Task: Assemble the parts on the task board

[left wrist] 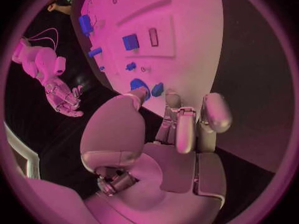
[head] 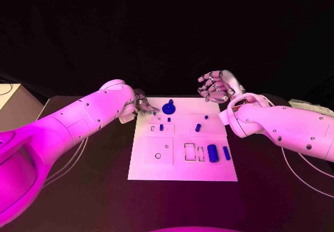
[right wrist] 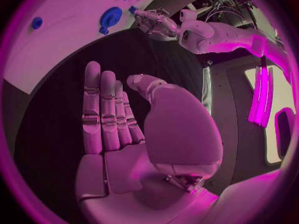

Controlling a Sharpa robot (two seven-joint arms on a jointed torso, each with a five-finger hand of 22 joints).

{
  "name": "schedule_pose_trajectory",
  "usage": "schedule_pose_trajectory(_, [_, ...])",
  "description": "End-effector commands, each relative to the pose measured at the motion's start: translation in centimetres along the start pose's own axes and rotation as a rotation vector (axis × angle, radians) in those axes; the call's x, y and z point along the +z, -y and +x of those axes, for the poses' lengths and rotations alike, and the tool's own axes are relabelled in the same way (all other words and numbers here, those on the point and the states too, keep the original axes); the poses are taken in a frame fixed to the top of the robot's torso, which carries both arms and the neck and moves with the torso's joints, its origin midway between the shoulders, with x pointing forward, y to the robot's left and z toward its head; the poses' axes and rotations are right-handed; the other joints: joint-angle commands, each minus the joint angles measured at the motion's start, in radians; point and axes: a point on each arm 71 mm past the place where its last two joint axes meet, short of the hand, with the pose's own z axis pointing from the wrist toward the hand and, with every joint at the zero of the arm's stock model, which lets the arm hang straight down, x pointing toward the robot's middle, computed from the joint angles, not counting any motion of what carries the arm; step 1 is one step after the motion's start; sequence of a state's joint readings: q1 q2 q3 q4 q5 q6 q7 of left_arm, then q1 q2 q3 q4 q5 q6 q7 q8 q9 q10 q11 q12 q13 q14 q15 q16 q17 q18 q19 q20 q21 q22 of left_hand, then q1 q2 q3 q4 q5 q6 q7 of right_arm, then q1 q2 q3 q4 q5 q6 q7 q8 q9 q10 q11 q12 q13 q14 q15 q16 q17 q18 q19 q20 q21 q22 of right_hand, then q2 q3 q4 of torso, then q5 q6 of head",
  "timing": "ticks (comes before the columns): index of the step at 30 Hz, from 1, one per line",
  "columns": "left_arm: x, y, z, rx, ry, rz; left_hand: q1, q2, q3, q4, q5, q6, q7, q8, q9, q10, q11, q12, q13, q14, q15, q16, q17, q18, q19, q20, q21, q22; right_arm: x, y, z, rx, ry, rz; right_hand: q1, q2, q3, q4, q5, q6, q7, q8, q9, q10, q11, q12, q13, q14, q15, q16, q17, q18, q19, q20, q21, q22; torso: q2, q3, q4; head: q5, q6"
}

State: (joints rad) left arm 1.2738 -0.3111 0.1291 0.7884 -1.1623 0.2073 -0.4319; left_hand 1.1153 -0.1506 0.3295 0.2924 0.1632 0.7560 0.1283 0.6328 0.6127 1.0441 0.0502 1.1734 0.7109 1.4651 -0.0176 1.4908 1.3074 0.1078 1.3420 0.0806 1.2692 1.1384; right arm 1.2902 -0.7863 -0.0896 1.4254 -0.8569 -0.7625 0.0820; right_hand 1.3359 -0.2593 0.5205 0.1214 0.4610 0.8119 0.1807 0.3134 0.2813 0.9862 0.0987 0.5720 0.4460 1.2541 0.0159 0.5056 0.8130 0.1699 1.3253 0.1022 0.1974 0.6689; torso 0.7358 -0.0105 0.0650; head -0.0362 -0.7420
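Fingertips of the left hand (head: pixel 142 106) sit at the far left corner of the task board (head: pixel 149 169), just beside the round blue part (head: pixel 169 107) that stands nearest that edge. From the left wrist view the fingers (left wrist: pixel 187 129) are partly curled, with their tips close to that part and a smaller blue piece (left wrist: pixel 157 89) next to it; whether anything is pinched between them I cannot tell. The right hand (head: pixel 215 88) hangs released above the table beyond the board's far right corner, fingers extended and close together, palm bare, holding nothing.

Other blue parts lie nearer the robot than either hand: small pegs (head: pixel 198 127) mid-board and two longer blocks (head: pixel 213 152) toward the near right.

My reading: the step in hand is a reach for the smaller blue piece beside the round part at the far edge. Next comes a firm pinch on it, then a clean lift clear of the neighbouring piece, while the right hand waits
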Motion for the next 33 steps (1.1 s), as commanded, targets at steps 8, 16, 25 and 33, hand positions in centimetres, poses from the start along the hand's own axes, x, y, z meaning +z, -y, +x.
schedule_pose_trajectory(8, [0.03,0.15,0.01,-0.038,0.002,0.019,0.001,0.013,0.008,0.000,0.004,0.005,-0.005,0.006,0.002,0.003,-0.002,0.003,0.002,0.043,0.001,0.002,0.117,-0.009,0.005,-0.001,0.006,0.001,0.06,-0.12,0.04,-0.003,-0.002,-0.009,0.006,0.005,-0.001,-0.007,0.002,0.003,0.006,0.005,-0.001,0.007,0.000,0.000,-0.001,0.007,-0.002,-0.006,0.001,0.009,0.004,0.001,-0.005,-0.001,0.000,0.0002,-0.0001,0.002,-0.005])
schedule_pose_trajectory(16, [0.05,0.25,0.05,-0.060,0.000,0.026,0.025,0.044,0.036,-0.004,0.003,0.003,-0.005,0.010,0.006,-0.001,-0.003,0.002,-0.003,0.042,0.000,0.002,0.115,-0.008,0.003,-0.002,0.006,0.001,0.07,-0.12,0.05,-0.003,-0.002,-0.008,0.004,0.005,-0.003,-0.007,0.005,0.004,0.006,0.005,-0.002,0.008,0.000,0.001,-0.002,0.008,-0.002,-0.008,0.003,0.009,0.005,0.000,-0.005,-0.002,0.000,0.0007,0.0001,0.002,-0.008])
schedule_pose_trajectory(25, [0.12,0.32,0.13,-0.080,-0.008,0.030,0.065,0.046,0.067,-0.009,0.003,0.002,-0.007,0.015,0.010,-0.003,-0.005,0.002,-0.005,0.042,-0.001,0.003,0.116,-0.009,0.003,-0.003,0.008,0.004,0.09,-0.11,0.06,-0.003,-0.003,-0.008,0.004,0.005,-0.003,-0.007,0.005,0.004,0.006,0.005,-0.002,0.008,0.000,0.001,-0.002,0.008,-0.002,-0.008,0.003,0.009,0.005,0.000,-0.005,-0.002,0.000,0.0012,-0.0005,0.000,-0.008])
schedule_pose_trajectory(33, [0.18,0.29,0.20,-0.087,-0.018,0.030,0.070,0.045,0.070,-0.009,0.002,0.003,-0.007,0.016,0.011,0.000,-0.005,0.004,-0.001,0.043,-0.001,0.005,0.119,-0.009,0.004,-0.003,0.010,0.006,0.10,-0.12,0.09,-0.003,-0.003,-0.008,0.003,0.006,-0.004,-0.006,0.005,0.004,0.005,0.006,-0.002,0.008,0.000,0.002,-0.003,0.009,-0.002,-0.008,0.003,0.009,0.005,0.000,-0.005,-0.002,0.001,0.0012,-0.0007,0.000,-0.009])
